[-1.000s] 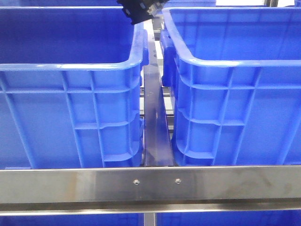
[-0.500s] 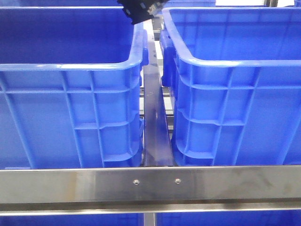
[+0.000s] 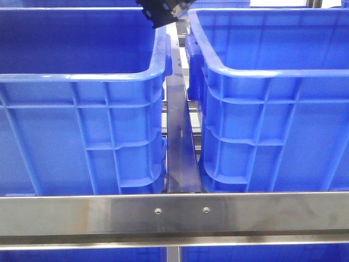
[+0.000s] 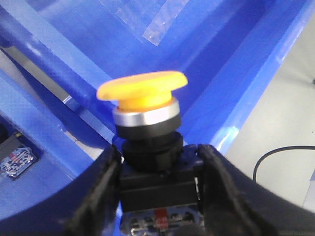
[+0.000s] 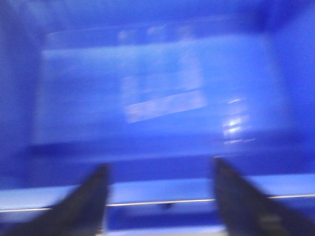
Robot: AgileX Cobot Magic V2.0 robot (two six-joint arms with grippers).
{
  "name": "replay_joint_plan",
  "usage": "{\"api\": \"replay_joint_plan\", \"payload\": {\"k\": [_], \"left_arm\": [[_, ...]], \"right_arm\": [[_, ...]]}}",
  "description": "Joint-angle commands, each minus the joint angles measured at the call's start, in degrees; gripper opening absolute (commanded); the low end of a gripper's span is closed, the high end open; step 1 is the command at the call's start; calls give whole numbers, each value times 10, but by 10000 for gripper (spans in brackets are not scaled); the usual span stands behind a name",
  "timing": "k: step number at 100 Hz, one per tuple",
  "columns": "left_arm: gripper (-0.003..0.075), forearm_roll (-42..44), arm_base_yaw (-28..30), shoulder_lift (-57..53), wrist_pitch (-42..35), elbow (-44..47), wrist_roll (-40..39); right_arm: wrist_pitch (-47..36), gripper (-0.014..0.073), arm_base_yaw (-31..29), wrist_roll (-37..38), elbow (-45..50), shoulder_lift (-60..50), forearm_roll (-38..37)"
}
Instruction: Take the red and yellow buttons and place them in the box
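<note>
The left gripper (image 4: 157, 162) is closed on the black body of the yellow button (image 4: 142, 91); both fingers (image 4: 98, 187) press the housing from opposite sides, and the mushroom cap projects beyond the fingertips. The button's long axis runs straight out from the gripper, cap leading. In the left wrist view, the held button hangs above the interior of a blue bin (image 4: 197, 59), whose floor shows behind the cap from 10 to 2 o'clock; the bin's rim and wall pass at roughly 8 o'clock. The height above the floor cannot be determined. The right gripper (image 5: 160, 196) is open and holds nothing; its view is blurred and shows the blue bin interior and the bin's rim. In the front view, a dark arm section (image 3: 163, 11) appears at 12 o'clock above the left bin (image 3: 82, 109), beside the right bin (image 3: 272, 109). Judgement: the left arm is the one positioned for placement, and release depends on the button being inside the rim line. No red button is visible.
</note>
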Motion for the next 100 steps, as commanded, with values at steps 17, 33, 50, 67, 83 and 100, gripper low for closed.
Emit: {"api": "replay_joint_plan", "payload": {"k": [17,33,50,67,83,100], "left_arm": [[167,-15,-4,-20,-33,-15,-1],[167,-15,-4,-20,-33,-15,-1],[167,-15,-4,-20,-33,-15,-1],[167,-15,-4,-20,-33,-15,-1],[167,-15,-4,-20,-33,-15,-1],[167,-15,-4,-20,-33,-15,-1]], "right_arm": [[-4,641,13,-124,-77,79,282],[-2,641,41,-249,-84,126,497],[0,641,81,-336,-84,187,646],[-5,641,120,-391,-84,246,721],[-6,641,124,-430,-84,289,772],[3,641,129,-464,-84,312,806]]}}
